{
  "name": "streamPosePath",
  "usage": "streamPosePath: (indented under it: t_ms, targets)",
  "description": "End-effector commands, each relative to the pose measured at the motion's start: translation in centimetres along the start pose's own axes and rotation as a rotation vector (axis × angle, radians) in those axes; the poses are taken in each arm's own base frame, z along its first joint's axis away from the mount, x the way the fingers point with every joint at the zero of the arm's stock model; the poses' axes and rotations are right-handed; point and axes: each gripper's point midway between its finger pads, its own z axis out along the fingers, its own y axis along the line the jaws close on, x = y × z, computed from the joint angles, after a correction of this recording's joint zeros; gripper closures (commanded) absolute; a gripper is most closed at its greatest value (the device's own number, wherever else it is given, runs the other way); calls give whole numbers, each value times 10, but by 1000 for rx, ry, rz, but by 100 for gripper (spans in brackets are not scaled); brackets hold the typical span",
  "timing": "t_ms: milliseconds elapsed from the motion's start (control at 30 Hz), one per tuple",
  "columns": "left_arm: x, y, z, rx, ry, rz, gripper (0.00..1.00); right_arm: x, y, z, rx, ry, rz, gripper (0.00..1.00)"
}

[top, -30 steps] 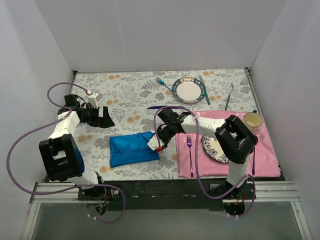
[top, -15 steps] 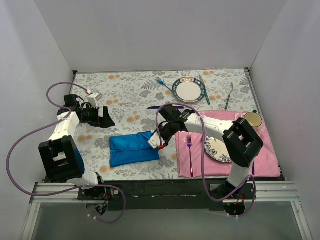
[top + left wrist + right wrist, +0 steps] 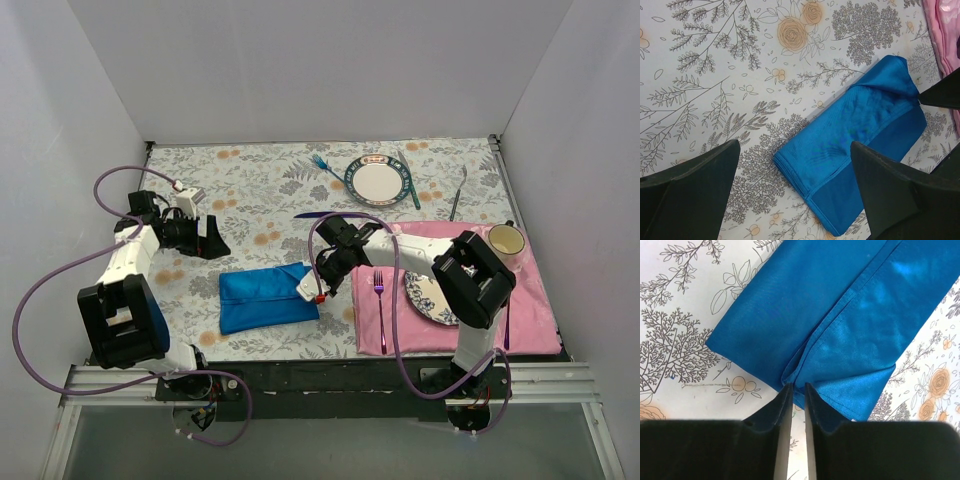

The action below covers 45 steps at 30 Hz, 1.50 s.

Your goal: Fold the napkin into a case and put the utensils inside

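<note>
The napkin (image 3: 266, 300) lies folded into a narrow blue case (image 3: 855, 135) on the floral tablecloth. My right gripper (image 3: 312, 290) is at its right end. In the right wrist view its tips (image 3: 798, 386) rest at the edge of the napkin (image 3: 840, 315), where a hemmed flap curls up. The jaws are nearly together with a thin slit, and a pinch on the cloth does not show. My left gripper (image 3: 210, 243) hovers wide open (image 3: 795, 150) up and left of the case, holding nothing. The light-blue fork (image 3: 325, 165) and the dark purple knife (image 3: 308, 214) lie farther back.
A white plate (image 3: 378, 181) with a teal knife (image 3: 408, 180) sits at the back, and a silver utensil (image 3: 458, 193) lies to its right. The pink placemat (image 3: 530, 310) at right carries a magenta fork (image 3: 379, 300), a patterned plate (image 3: 428, 298) and a cup (image 3: 506, 240).
My right gripper's jaws have drawn closer together at the napkin's right end, and the arm shifted slightly. The left arm has barely moved.
</note>
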Motion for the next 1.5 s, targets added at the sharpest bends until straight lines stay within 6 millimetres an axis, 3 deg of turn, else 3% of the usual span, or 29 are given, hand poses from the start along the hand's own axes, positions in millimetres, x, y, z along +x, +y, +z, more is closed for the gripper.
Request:
streamPosePath:
  t_ms: [0, 233, 400, 800, 933, 1133, 1300, 1467]
  targets:
    - [1, -10, -8, 8, -16, 42, 8, 0, -8, 2, 16, 1, -28, 81]
    - [-2, -7, -8, -6, -21, 50, 8, 1, -4, 1, -3, 4, -41, 88]
    - [-2, -7, -8, -8, -21, 48, 8, -1, 0, 1, -25, -1, -38, 66]
    - [1, -8, -9, -6, -16, 52, 8, 10, 1, 10, -17, 36, -32, 65]
    - [2, -8, -9, -6, -14, 53, 8, 13, -3, 10, 3, 53, -38, 72]
    - [0, -8, -8, -4, -17, 48, 8, 15, -11, 8, 28, 78, -58, 99]
    - [1, -8, -9, -9, -17, 56, 8, 7, -18, -2, 49, 78, -79, 99]
    - [1, -8, -9, -7, -18, 55, 8, 2, -12, -12, 38, 69, -94, 99]
